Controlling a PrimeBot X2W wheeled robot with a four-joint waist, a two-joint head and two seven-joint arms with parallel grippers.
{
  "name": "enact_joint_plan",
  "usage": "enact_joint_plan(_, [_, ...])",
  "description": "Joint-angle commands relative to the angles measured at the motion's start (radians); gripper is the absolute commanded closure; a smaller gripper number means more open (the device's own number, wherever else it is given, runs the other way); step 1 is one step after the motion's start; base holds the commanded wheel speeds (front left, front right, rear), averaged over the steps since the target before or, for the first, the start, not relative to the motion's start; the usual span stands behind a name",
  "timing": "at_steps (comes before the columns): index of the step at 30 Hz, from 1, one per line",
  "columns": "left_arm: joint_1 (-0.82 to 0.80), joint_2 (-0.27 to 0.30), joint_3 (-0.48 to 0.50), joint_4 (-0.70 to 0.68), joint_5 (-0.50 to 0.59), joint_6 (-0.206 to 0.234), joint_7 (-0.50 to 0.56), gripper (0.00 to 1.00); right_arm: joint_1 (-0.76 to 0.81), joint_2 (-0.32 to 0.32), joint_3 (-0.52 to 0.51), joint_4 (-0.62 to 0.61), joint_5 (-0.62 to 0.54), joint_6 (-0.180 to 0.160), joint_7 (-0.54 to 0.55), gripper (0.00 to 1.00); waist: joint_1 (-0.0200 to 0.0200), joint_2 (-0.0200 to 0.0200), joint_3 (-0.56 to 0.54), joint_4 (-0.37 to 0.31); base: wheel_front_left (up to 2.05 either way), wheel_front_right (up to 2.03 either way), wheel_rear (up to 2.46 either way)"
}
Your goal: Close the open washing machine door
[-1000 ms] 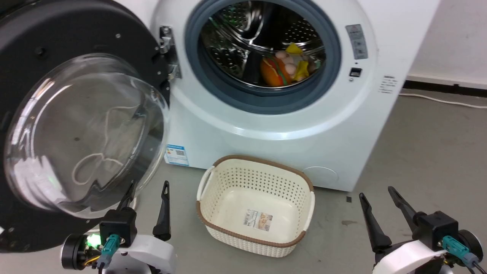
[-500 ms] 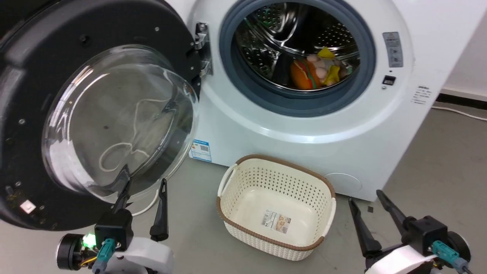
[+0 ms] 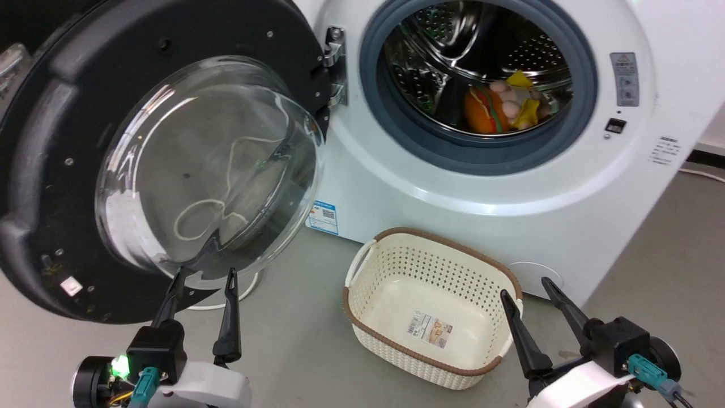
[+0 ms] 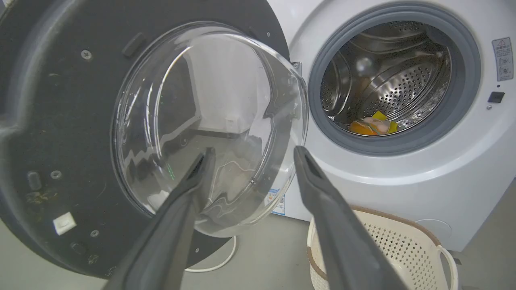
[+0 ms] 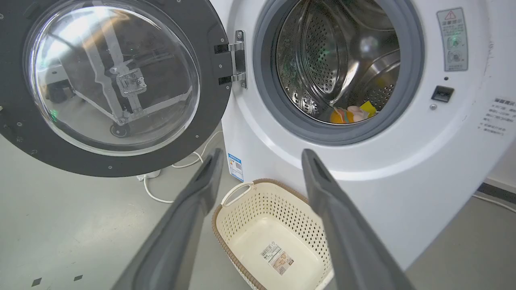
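The washing machine door (image 3: pixel 56 170) (image 4: pixel 60 121) (image 5: pixel 209 68), round and glossy black with a bulging clear glass window, stands swung wide open on its hinge at the left of the white washing machine (image 3: pixel 453 209) (image 4: pixel 403 193) (image 5: pixel 403 169). Colourful soft items lie in the steel drum (image 3: pixel 498 107). My left gripper (image 3: pixel 205 275) (image 4: pixel 252 155) is open, its tips just below the glass window, not touching it. My right gripper (image 3: pixel 527 290) (image 5: pixel 262 155) is open and holds nothing, low at the right, in front of the machine.
A cream perforated basket (image 3: pixel 374 334) (image 5: pixel 242 241) with a brown rim sits empty on the grey floor in front of the machine, between my grippers. A white cable (image 3: pixel 249 292) lies on the floor under the door. A blue label (image 3: pixel 324 217) is low on the machine's front.
The head view has shifted left, so the machine, door and basket slide right in the picture. The left gripper now sits nearer the lower edge of the glass window.
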Motion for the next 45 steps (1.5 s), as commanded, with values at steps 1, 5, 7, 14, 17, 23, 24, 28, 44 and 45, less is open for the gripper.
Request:
enact_joint_plan(1, [0.013, 0.002, 0.003, -0.005, -0.005, 0.004, -0.009, 0.0, -0.012, 0.001, 0.006, 0.006, 0.008, 0.0, -0.008, 0.0, 0.0, 0.0, 0.001, 0.007, 0.0, 0.0, 0.0])
enact_joint_plan(5, [0.021, 0.003, 0.008, -0.005, -0.011, 0.0, -0.023, 0.0, -0.012, 0.001, 0.018, 0.013, 0.015, 0.0, -0.023, 0.0, 0.0, 0.0, 0.002, 0.037, 0.0, 0.0, 0.0])
enact_joint_plan(7, [0.022, 0.003, 0.008, -0.006, -0.012, -0.002, -0.028, 0.0, -0.01, 0.001, 0.019, 0.013, 0.018, 0.0, -0.027, 0.0, 0.0, 0.0, 0.003, 0.046, 0.0, 0.0, 0.0])
enact_joint_plan(14, [0.025, 0.006, 0.004, -0.007, -0.024, -0.027, -0.042, 0.5, -0.004, 0.001, 0.026, 0.016, 0.025, 0.0, -0.042, 0.0, 0.0, 0.0, 0.006, 0.077, 0.0, 0.0, 0.0])
enact_joint_plan(17, [0.026, 0.009, 0.008, -0.014, -0.036, -0.038, -0.049, 1.0, -0.003, 0.001, 0.028, 0.018, 0.031, 0.0, -0.048, 0.0, 0.0, 0.0, 0.008, 0.091, 0.0, 0.0, 0.0])
enact_joint_plan(23, [0.006, 0.035, 0.047, -0.06, -0.076, -0.061, -0.061, 1.0, 0.002, 0.001, 0.027, 0.018, 0.031, 0.001, -0.061, 0.0, 0.0, 0.0, 0.027, 0.118, 0.0, 0.0, 0.0])
enact_joint_plan(24, [-0.003, 0.042, 0.06, -0.073, -0.085, -0.064, -0.063, 1.0, 0.002, 0.001, 0.025, 0.018, 0.03, 0.001, -0.063, 0.0, 0.0, 0.0, 0.031, 0.123, 0.0, 0.0, 0.0])
enact_joint_plan(28, [-0.051, 0.084, 0.107, -0.116, -0.118, -0.076, -0.072, 1.0, 0.007, 0.001, 0.017, 0.017, 0.025, 0.001, -0.071, 0.0, 0.0, 0.0, 0.048, 0.14, 0.0, 0.0, 0.0])
enact_joint_plan(44, [-0.441, 0.321, 0.382, 0.172, -0.63, -0.098, 0.075, 1.0, -0.038, 0.002, 0.029, 0.019, 0.0, 0.001, -0.101, 0.0, 0.0, 0.0, 0.166, 0.127, 0.0, 0.0, 0.0])
enact_joint_plan(45, [-0.468, 0.339, 0.395, 0.213, -0.671, -0.099, 0.11, 1.0, -0.043, 0.002, 0.031, 0.019, -0.001, 0.001, -0.102, 0.0, 0.0, 0.0, 0.175, 0.126, 0.0, 0.0, 0.0])
